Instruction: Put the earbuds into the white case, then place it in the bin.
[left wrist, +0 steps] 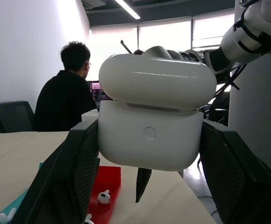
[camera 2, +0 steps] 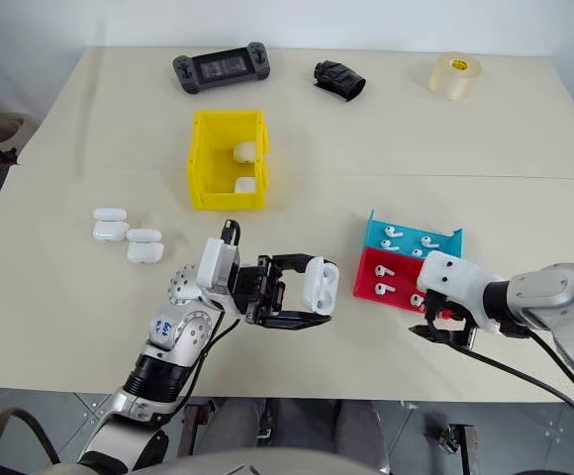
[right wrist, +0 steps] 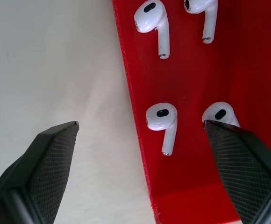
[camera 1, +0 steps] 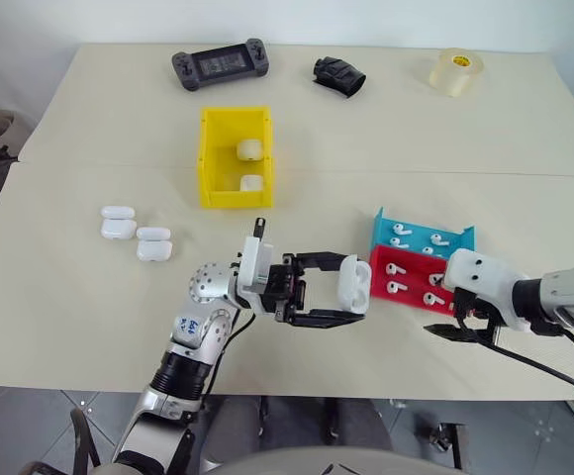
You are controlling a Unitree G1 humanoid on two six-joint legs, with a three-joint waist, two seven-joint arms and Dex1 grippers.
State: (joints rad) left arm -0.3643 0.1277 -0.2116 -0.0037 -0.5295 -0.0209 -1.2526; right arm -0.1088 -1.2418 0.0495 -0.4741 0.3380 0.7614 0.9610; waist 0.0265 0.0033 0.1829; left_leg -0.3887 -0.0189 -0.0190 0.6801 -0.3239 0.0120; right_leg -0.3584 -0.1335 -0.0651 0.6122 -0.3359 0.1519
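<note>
**Operator:** Report claw status.

**Technician:** The left claw (camera 1: 351, 290) is clamped on a white case (camera 1: 354, 284), holding it off the counter (camera 1: 89, 327) between its two black fingers (left wrist: 74, 177). The case lid is hinged up. In the left wrist view the case sits squarely between the fingers, one finger against each side. The right claw (right wrist: 140, 128) has its fingers spread wide and grips nothing. It is tilted down over the near edge of the red tray (right wrist: 229, 74). One finger is above bare counter and the other above the tray.

**Operator:** Location of the earbuds?

**Technician:** Four earbuds (right wrist: 162, 122) lie loose in the red tray, stems free, none touching a finger. More earbuds (camera 1: 402, 230) lie in the blue tray (camera 1: 421, 237), which sits just behind the red tray, touching it.

**Operator:** Location of the bin and the remaining cases?

**Technician:** The bin (camera 1: 234, 156) stands on the counter, beyond the left claw and well apart from it. Two white cases (camera 1: 250, 149) rest inside it, one behind the other. Two more open cases (camera 1: 118, 223) lie on the counter to the left of the left arm, close together.

**Operator:** Other items on the counter?

**Technician:** Along the far edge: a handheld game console (camera 1: 220, 67), a black crumpled item (camera 1: 338, 76) and a roll of tape (camera 1: 455, 71). A person (left wrist: 63, 95) in dark clothing sits in the background of the left wrist view, facing away.
</note>
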